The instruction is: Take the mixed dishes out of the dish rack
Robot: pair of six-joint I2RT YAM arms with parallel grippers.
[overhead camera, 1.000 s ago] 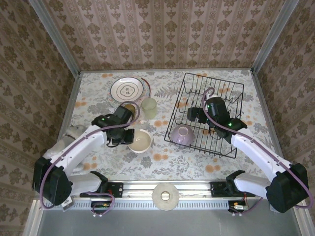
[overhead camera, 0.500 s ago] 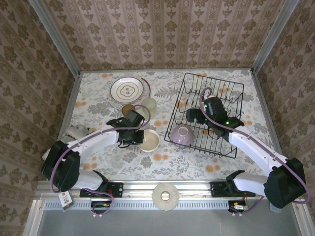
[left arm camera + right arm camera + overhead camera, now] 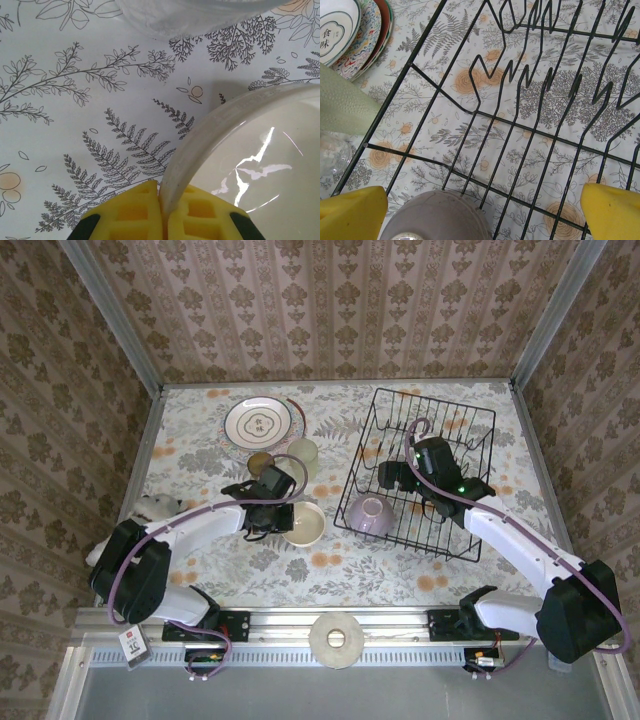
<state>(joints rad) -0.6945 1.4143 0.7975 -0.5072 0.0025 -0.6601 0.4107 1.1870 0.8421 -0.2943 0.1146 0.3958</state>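
Note:
My left gripper (image 3: 278, 524) is shut on the left rim of the cream rounded bowl (image 3: 304, 525), which sits upright on the table. In the left wrist view the yellow pads (image 3: 132, 215) pinch that rim of the bowl (image 3: 250, 165). The right gripper (image 3: 388, 478) hangs open inside the dish rack (image 3: 470, 540), just above the upturned lilac bowl (image 3: 370, 515). The right wrist view has the lilac bowl (image 3: 435, 217) low between the wide-spread fingers of the gripper (image 3: 482, 212), over the rack's wires (image 3: 485, 117).
A stack of plates (image 3: 258, 423) lies at the back left. The pale green tumbler (image 3: 303, 457), amber cup (image 3: 261, 461) and small clear glass (image 3: 190, 15) stand close behind the cream bowl. A white plush dog (image 3: 150, 508) lies at left, a pale ring disc (image 3: 337, 640) on the front rail.
My left arm swung right, carrying the cream bowl a little toward the rack, then held still. The right gripper has barely shifted over the lilac bowl.

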